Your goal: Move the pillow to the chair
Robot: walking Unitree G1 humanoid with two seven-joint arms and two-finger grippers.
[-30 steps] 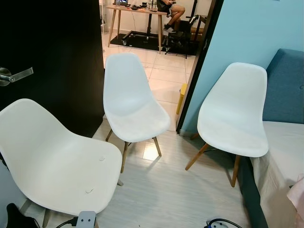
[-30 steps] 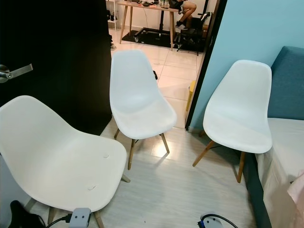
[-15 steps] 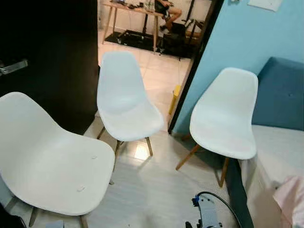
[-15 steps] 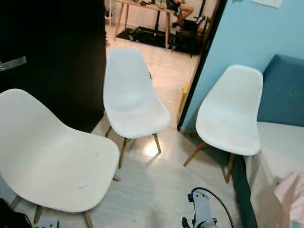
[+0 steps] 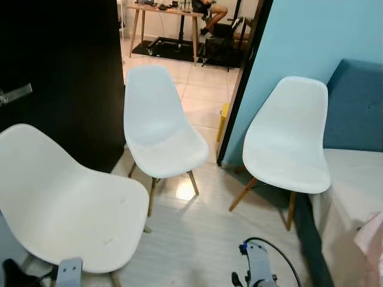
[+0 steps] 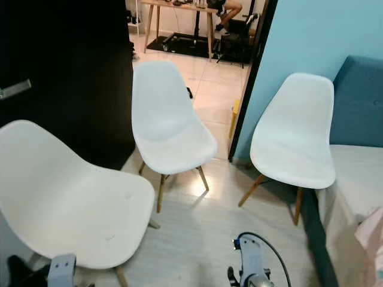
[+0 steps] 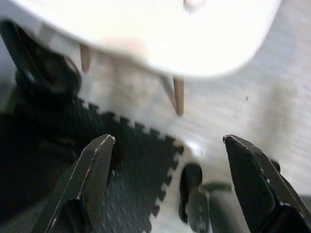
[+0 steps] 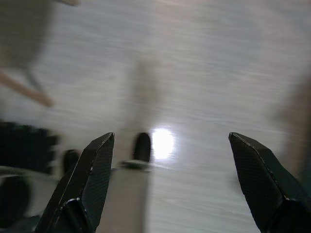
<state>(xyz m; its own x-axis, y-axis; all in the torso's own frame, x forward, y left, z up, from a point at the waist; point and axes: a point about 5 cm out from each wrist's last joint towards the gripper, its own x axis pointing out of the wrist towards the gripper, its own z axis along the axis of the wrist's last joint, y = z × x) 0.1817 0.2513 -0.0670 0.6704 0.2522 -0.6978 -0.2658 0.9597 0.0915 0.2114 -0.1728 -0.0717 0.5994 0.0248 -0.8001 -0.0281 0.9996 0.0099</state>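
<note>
Facing three white chairs; pink pillow (image 5: 374, 242) at the bed edge, judged soft and light, best pinched mid-edge. Left gripper (image 7: 167, 160) and right gripper (image 8: 170, 160) both spread, empty.

before me a pale wood floor (image 5: 197, 239) meets a light blue wall (image 5: 299, 36). a black door (image 5: 60, 72) stands open on my left. beyond it a tiled room (image 5: 197, 84) holds a wooden desk (image 5: 161, 12).

**Camera layout**

Head stereo pair looks forward and down on three white moulded plastic chairs (image 5: 161, 128); both eyes share them. Wrist cameras face down, near pale wood-grain floor (image 8: 204, 73); left wrist view also catches a chair's seat and legs.
</note>
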